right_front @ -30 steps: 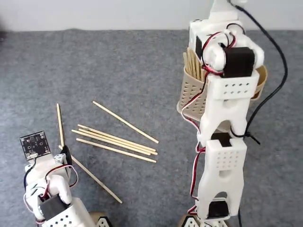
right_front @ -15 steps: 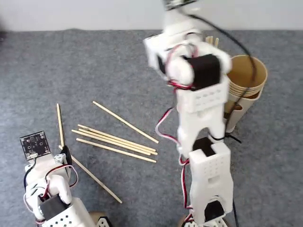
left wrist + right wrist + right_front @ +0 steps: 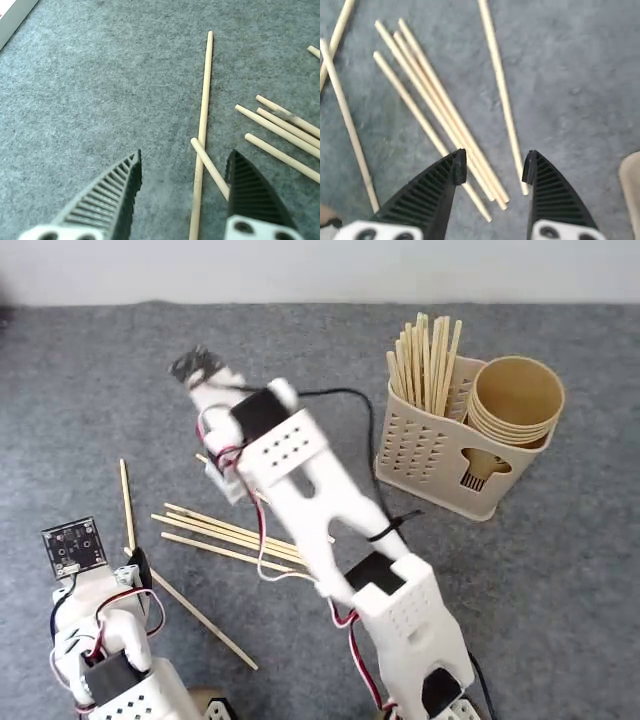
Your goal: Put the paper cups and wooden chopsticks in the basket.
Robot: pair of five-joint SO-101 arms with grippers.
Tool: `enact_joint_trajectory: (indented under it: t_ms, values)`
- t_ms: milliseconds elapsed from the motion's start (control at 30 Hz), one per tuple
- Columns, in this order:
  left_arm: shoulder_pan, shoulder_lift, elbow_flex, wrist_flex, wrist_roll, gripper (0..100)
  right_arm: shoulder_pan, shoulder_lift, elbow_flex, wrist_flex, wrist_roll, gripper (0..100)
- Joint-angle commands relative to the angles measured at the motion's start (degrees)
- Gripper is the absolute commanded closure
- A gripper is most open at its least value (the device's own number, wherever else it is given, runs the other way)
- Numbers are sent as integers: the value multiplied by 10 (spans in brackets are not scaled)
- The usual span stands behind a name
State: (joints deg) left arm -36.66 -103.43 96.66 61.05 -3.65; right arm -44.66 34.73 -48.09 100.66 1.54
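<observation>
A beige slotted basket stands at the back right. It holds a bunch of upright wooden chopsticks and a stack of paper cups. Several loose chopsticks lie on the grey carpet left of centre. My right arm stretches over them. Its gripper hangs open just above the loose chopsticks, holding nothing. At the front left my left gripper stands open low over the carpet. One long chopstick and the end of another lie between its fingers.
A single chopstick lies apart at the left, and another runs diagonally toward the front edge. Bare carpet spreads across the back left and in front of the basket. A pale wall edge borders the back.
My right arm has swung left from over the basket to above the loose chopsticks, uncovering the basket. The left arm has not moved.
</observation>
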Motion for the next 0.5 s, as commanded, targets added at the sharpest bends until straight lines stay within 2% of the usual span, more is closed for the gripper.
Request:
enact_joint_trajectory:
  t_ms: [0, 133, 267, 367, 467]
  values:
    - [0, -9, -2, -8, 2, 739, -33, -31, 53, 23, 2, 801]
    - [0, -9, -2, -8, 2, 739, -64, -112, 146, 22, 42, 801]
    - [0, -9, -2, -8, 2, 739, -65, -209, 244, 4, 72, 801]
    - [0, -9, -2, -8, 2, 739, -54, -261, 335, -62, 73, 801]
    - [0, -9, -2, -8, 2, 739, -51, -284, 447, -174, 76, 801]
